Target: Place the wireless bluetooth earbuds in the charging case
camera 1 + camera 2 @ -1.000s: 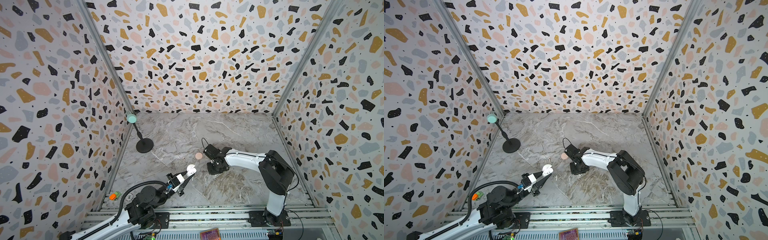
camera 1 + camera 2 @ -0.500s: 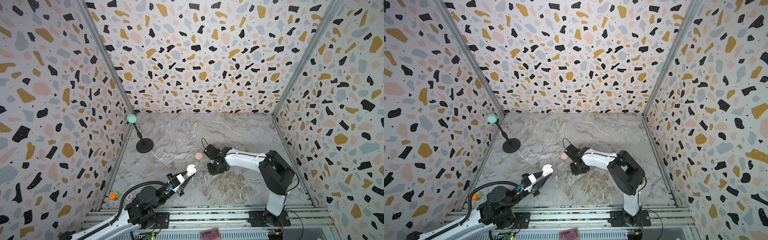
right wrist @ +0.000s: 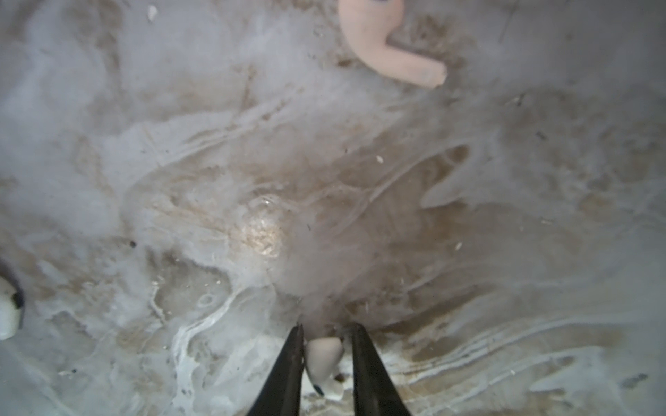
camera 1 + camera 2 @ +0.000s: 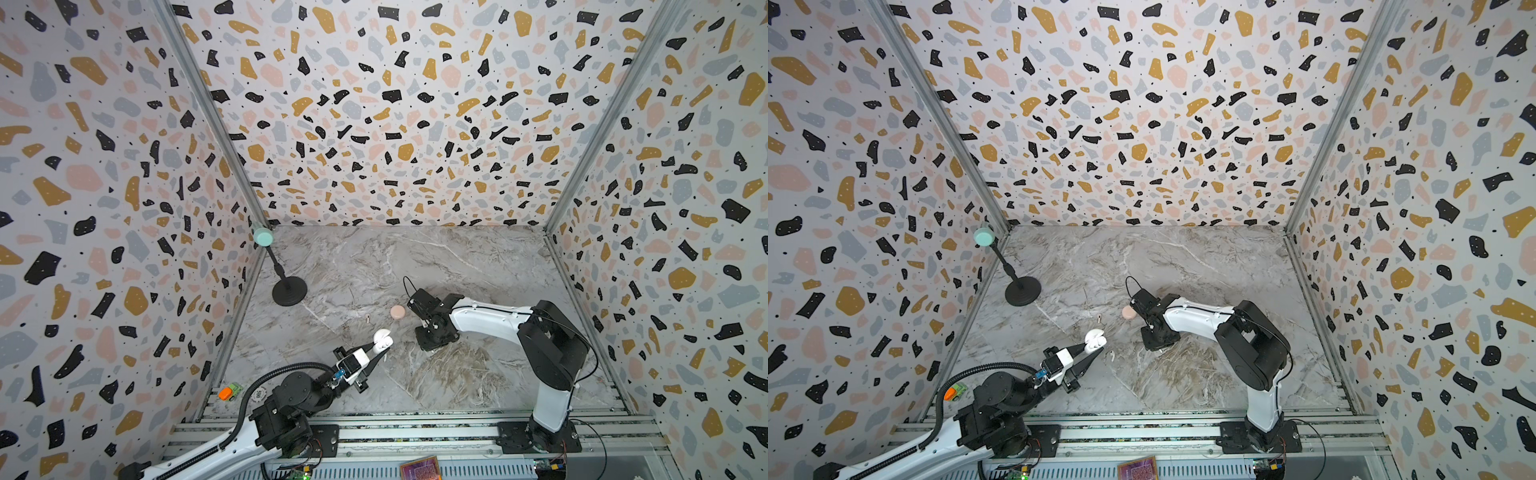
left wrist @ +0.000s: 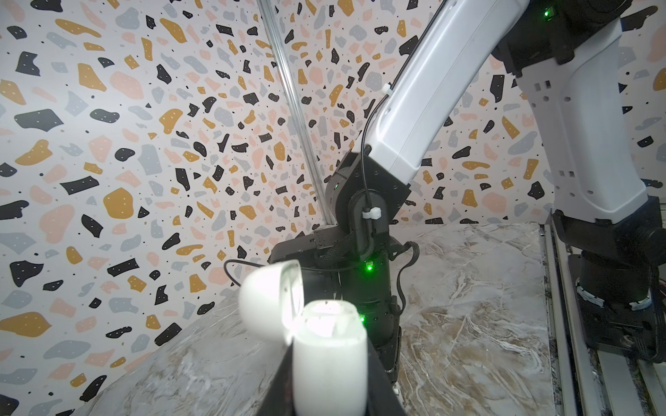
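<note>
Left gripper (image 4: 379, 347) is clamped on the white case (image 4: 382, 338), lid open; right gripper (image 3: 326, 326) points down at the table (image 4: 457, 257), jaws narrowly apart astride a white earbud (image 3: 324, 356); whether they pinch it I cannot tell; a pink earbud (image 3: 389, 47) lies near; pink case (image 4: 397, 311) sits closed beside that gripper.

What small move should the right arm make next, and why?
Probably close the right gripper firmly on the white earbud before lifting. Its jaws straddle that earbud on the marble table, but a firm pinch is not evident. The left gripper holds the white charging case off the table with its lid open, seemingly ready to receive the earbud.
</note>
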`<control>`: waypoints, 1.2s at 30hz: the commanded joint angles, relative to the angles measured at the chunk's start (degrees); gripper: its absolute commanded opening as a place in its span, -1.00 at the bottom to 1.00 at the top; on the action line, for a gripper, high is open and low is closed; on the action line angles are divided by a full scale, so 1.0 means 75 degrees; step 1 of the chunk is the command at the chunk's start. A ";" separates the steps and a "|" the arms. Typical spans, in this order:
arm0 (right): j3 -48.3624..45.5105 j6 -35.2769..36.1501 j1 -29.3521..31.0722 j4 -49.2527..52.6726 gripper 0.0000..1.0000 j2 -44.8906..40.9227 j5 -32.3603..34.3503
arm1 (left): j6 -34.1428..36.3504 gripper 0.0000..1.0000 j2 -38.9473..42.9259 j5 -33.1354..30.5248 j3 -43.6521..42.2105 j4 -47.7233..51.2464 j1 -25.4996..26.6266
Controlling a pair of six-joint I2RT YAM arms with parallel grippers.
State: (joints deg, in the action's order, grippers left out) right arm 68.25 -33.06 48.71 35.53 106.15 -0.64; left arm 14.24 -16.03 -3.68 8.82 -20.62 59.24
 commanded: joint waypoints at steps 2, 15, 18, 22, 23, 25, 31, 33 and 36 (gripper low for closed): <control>-0.0205 -0.0010 -0.0030 0.0286 -0.56 -0.0122 -0.0077 | 0.0070 -1.00 0.0099 0.0022 -0.0051 -0.0321 0.0034; -0.0331 -0.0296 -0.0037 0.0221 -0.67 -0.0333 0.0027 | 0.0070 -1.00 0.0098 0.0022 -0.0051 -0.0309 0.0033; -0.0389 -0.0417 -0.0061 0.0132 -0.68 -0.0464 0.0006 | 0.0070 -1.00 0.0086 0.0026 -0.0047 -0.0309 0.0034; -0.0502 -0.0531 -0.0085 -0.0056 -0.68 -0.0623 -0.0078 | 0.0072 -1.00 0.0087 0.0034 -0.0051 -0.0309 0.0034; -0.0558 -0.0543 -0.0084 -0.0143 -0.68 -0.0668 -0.0122 | 0.0081 -1.00 0.0084 0.0034 -0.0051 -0.0309 0.0034; -0.0633 -0.0594 -0.0097 -0.0257 -0.68 -0.0709 -0.0206 | 0.0072 -1.00 0.0087 0.0034 -0.0051 -0.0309 0.0034; -0.0813 -0.0694 -0.0102 -0.0534 -0.68 -0.0796 -0.0320 | 0.0070 -1.00 0.0085 0.0057 -0.0051 -0.0309 0.0034; -0.0848 -0.0725 -0.0097 -0.0584 -0.68 -0.0862 -0.0322 | 0.0070 -1.00 0.0086 0.0069 -0.0051 -0.0297 0.0035; -0.0882 -0.0760 -0.0097 -0.0640 -0.67 -0.0969 -0.0308 | 0.0070 -1.00 0.0075 0.0081 -0.0049 -0.0297 0.0046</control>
State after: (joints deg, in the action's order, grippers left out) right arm 62.19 -37.80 48.16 30.98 101.54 -2.81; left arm 14.33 -15.88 -3.55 8.80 -20.58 59.31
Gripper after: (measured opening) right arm 0.177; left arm 0.236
